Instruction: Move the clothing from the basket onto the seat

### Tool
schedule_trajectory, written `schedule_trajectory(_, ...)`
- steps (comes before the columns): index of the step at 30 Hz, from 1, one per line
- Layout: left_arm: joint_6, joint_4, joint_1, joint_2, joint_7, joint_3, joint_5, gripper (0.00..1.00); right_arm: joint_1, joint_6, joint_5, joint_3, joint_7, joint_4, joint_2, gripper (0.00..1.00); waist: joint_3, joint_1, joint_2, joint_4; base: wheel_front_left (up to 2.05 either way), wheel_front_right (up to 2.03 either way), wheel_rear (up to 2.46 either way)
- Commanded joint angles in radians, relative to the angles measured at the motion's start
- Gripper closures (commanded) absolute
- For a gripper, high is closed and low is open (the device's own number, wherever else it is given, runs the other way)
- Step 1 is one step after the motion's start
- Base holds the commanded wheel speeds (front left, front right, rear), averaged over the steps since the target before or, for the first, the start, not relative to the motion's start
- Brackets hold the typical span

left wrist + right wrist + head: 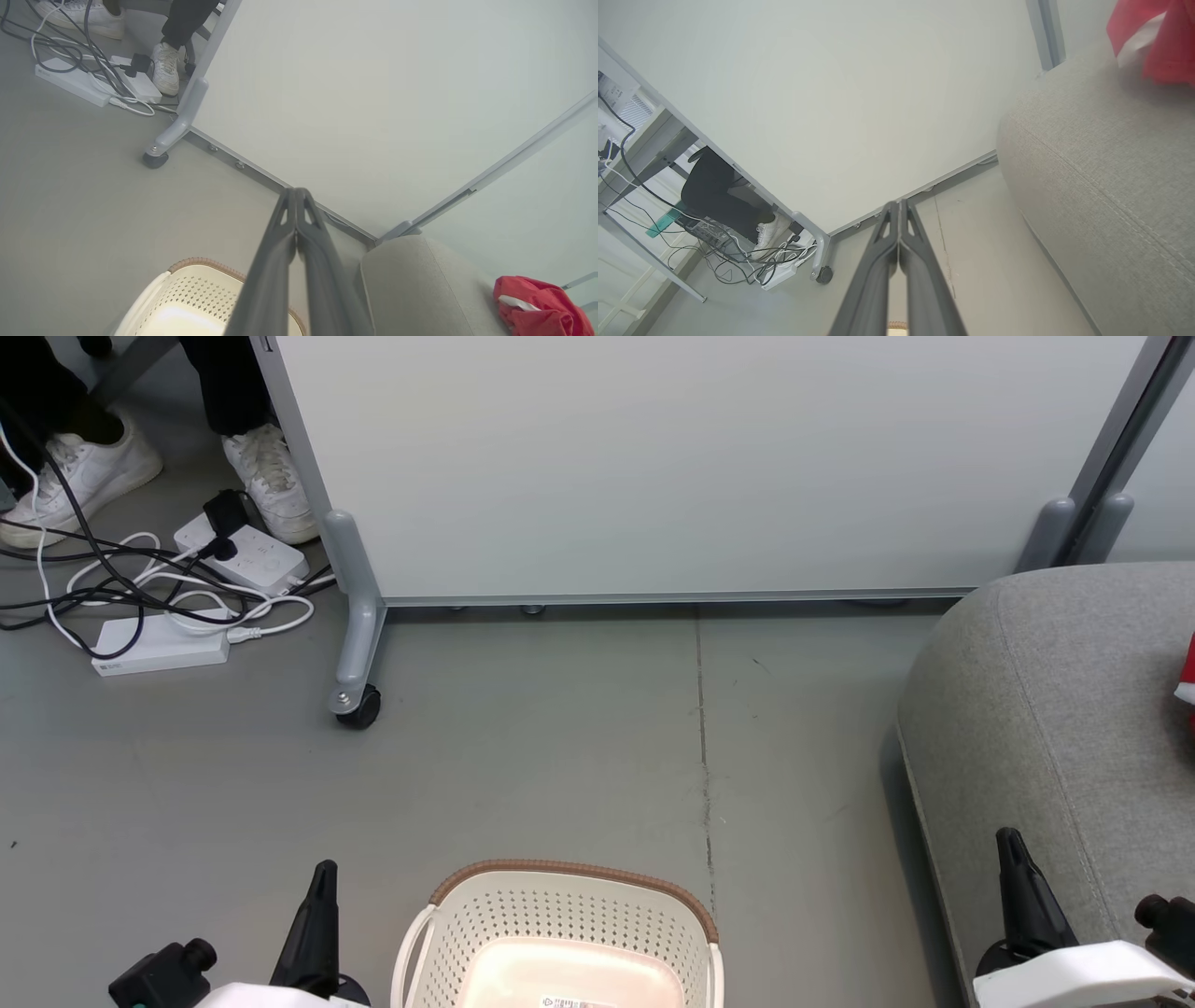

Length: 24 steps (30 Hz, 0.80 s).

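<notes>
Left wrist view, left gripper (295, 192): two long dark fingers pressed together tip to tip, nothing between them, in the air above the grey floor (93, 210).
Right gripper (899, 203): likewise closed all the way and holding nothing, raised close to the seat's side.
Basket: cream-white perforated plastic laundry basket (569, 871) with a brown woven-look rim, on the floor between the two grippers; its pale bottom shows.
Seat: large grey fabric-upholstered sofa cushion (1046, 709), right of the basket and apart from it.
Clothing: bright red soft garment (537, 305) with white parts, bunched on top of the seat, well apart from both grippers.
Behind: pale grey wheeled partition panel (672, 467); at its left end, white power strips (163, 649), tangled cables (112, 588) and a person's white shoes (271, 476).
</notes>
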Motion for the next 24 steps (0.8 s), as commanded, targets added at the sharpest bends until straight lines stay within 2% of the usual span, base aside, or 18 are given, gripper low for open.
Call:
schedule_trajectory(1, -0.001, -0.019, -0.036, 0.009, 0.006, 0.009, -0.033, 1.0, -0.027, 0.0, 0.036, -0.008, 0.009, -0.022, -0.009, 1.0, 0.0, 0.0, 0.0, -0.001, 0.0, 0.0, 0.0)
schedule_trajectory(24, -0.004, -0.035, -0.07, 0.019, 0.084, 0.042, -0.309, 1.0, -0.038, 0.0, 0.347, -0.03, 0.086, -0.042, -0.012, 1.0, 0.001, 0.0, 0.0, -0.014, 0.0, 0.0, 0.0)
